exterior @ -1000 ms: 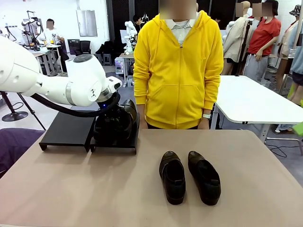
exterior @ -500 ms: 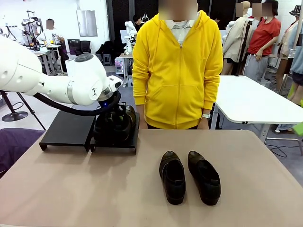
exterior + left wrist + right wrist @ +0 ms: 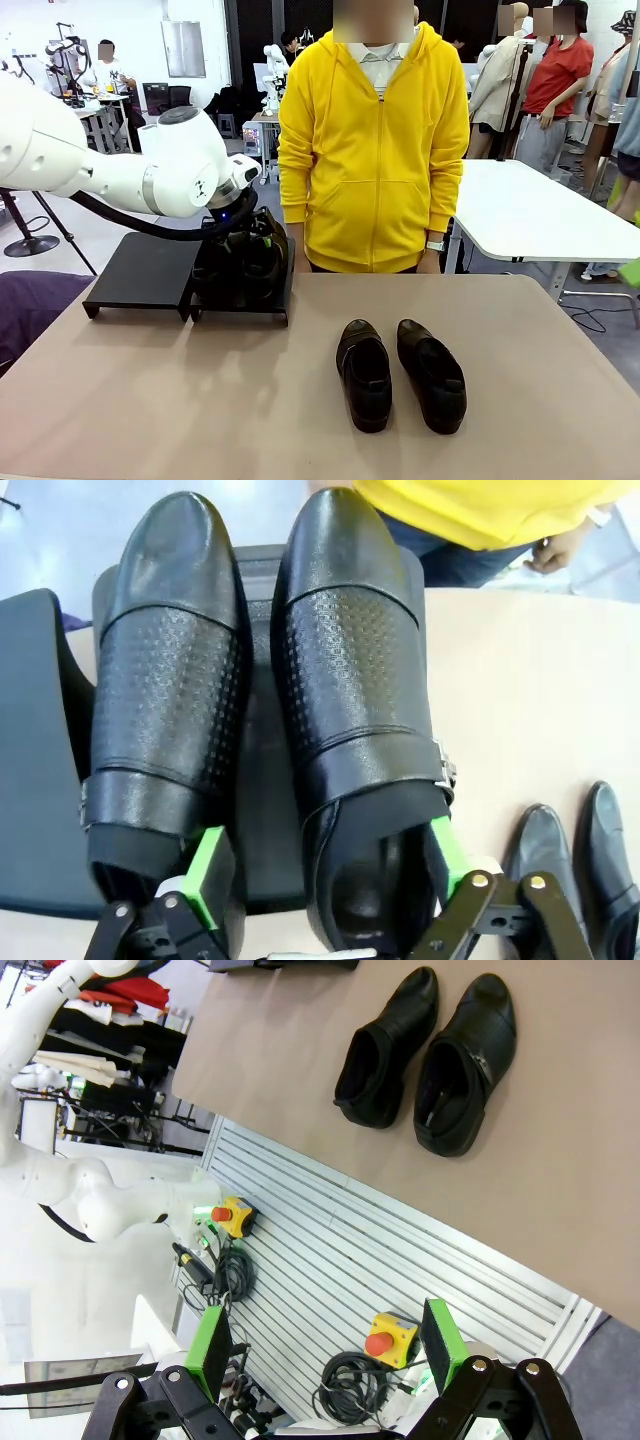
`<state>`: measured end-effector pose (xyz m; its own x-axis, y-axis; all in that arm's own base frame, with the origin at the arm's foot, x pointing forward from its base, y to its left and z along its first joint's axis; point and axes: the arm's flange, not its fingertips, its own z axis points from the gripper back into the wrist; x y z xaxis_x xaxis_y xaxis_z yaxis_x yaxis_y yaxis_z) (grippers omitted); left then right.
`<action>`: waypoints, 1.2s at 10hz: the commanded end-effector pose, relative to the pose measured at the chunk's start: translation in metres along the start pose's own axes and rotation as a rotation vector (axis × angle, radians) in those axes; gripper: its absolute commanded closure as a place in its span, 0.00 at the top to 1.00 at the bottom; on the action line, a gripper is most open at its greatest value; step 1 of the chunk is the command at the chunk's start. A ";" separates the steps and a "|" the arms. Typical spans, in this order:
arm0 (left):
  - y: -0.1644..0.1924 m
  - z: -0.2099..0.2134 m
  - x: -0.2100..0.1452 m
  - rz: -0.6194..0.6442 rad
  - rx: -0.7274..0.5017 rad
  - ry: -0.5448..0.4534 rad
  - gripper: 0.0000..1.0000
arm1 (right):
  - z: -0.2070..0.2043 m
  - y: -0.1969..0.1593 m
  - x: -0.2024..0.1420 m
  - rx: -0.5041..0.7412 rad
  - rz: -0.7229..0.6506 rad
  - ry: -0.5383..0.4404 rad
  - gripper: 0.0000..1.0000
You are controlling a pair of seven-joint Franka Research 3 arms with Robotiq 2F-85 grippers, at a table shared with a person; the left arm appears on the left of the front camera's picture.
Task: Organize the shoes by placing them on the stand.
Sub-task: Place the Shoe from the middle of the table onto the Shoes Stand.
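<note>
Two low matte-black rectangular platforms stand side by side at the far left of the beige worktop [image 3: 200, 400]. These are the left platform [image 3: 140, 270] and, just beside it, the right platform [image 3: 245, 312]. On the right platform sit two black leather slip-on shoes [image 3: 165, 680] [image 3: 350, 670], side by side, toes toward the person in the yellow hooded jacket [image 3: 375, 150], who stands behind the far edge. Two more black leather loafers [image 3: 365, 375] [image 3: 432, 375] lie side by side on the worktop, right of the platforms and nearer the robot.
</note>
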<state>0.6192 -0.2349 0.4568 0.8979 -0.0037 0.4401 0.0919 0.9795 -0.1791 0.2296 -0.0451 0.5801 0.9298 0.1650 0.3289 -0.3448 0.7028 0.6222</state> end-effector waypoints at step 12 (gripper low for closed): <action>0.107 0.202 -0.267 0.010 -0.297 0.322 1.00 | 0.003 0.003 0.001 0.013 -0.011 -0.002 1.00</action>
<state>0.3335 -0.1217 0.5126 0.9836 -0.1515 0.0979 0.1776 0.9076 -0.3804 0.2297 -0.0450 0.5802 0.9301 0.1661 0.3276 -0.3447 0.7027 0.6224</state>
